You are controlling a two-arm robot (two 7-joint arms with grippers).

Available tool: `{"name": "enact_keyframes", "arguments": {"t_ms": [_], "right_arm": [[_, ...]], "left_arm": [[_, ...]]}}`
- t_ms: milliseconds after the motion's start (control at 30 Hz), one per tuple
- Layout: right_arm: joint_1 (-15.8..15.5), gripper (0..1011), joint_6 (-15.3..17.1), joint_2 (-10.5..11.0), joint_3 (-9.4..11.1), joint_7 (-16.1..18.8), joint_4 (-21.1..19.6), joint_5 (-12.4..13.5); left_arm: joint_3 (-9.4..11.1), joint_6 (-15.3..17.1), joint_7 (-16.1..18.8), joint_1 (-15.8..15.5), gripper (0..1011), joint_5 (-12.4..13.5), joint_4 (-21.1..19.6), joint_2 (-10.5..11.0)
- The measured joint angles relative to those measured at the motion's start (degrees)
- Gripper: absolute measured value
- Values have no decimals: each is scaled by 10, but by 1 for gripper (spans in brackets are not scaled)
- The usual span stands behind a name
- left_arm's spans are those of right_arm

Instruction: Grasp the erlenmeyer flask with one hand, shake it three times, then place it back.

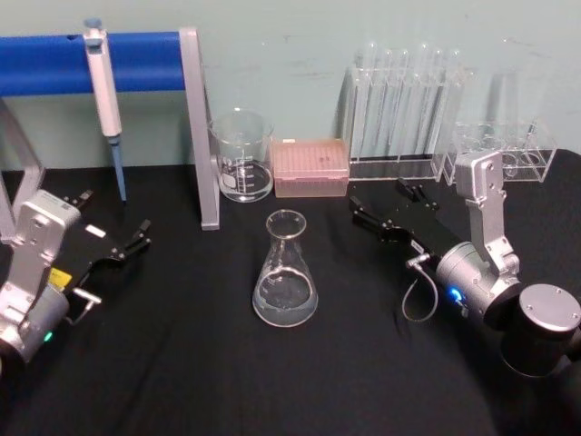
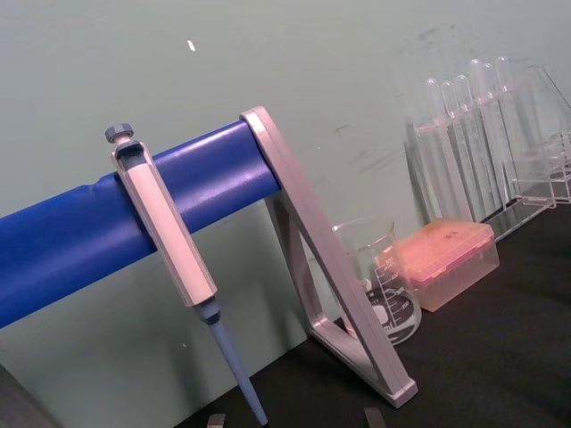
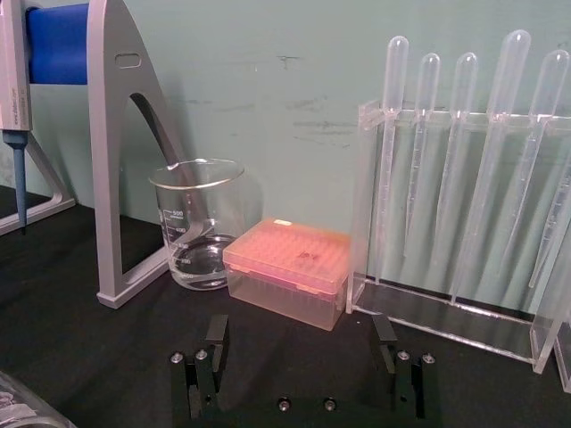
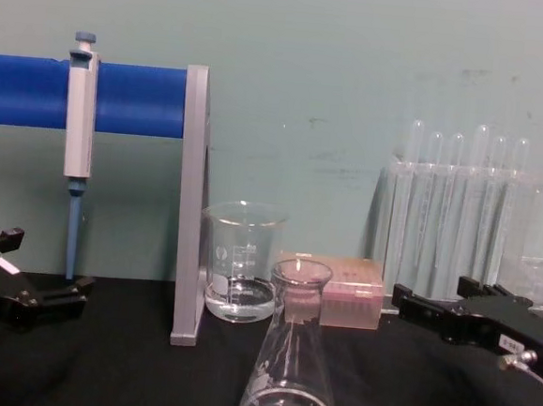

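The erlenmeyer flask (image 1: pixel 286 272) stands upright on the black table near the middle, a little clear liquid in its wide base; the chest view shows it close in front (image 4: pixel 289 374). My right gripper (image 1: pixel 386 207), the hand with the silver wrist and grey cable, lies low over the table to the flask's right, apart from it. Its fingers are spread open with nothing between them (image 3: pixel 300 343) and point toward the back wall (image 4: pixel 442 306). My left gripper (image 1: pixel 134 238) rests at the table's left side, open and holding nothing (image 4: pixel 36 267).
Behind the flask stand a glass beaker (image 1: pixel 241 154) and a pink tip box (image 1: pixel 310 168). A pipette (image 1: pixel 104 91) hangs on a blue-barred stand (image 1: pixel 198 127) at the back left. Clear racks of tubes (image 1: pixel 404 109) stand at the back right.
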Motion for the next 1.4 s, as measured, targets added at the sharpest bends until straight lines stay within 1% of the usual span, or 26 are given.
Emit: {"name": "enact_keyframes", "arguments": {"t_ms": [1400], "right_arm": [[0, 1000, 0, 0, 0, 0, 0, 0]], "left_arm": [[0, 0, 0, 0, 1001, 0, 0, 0]]}}
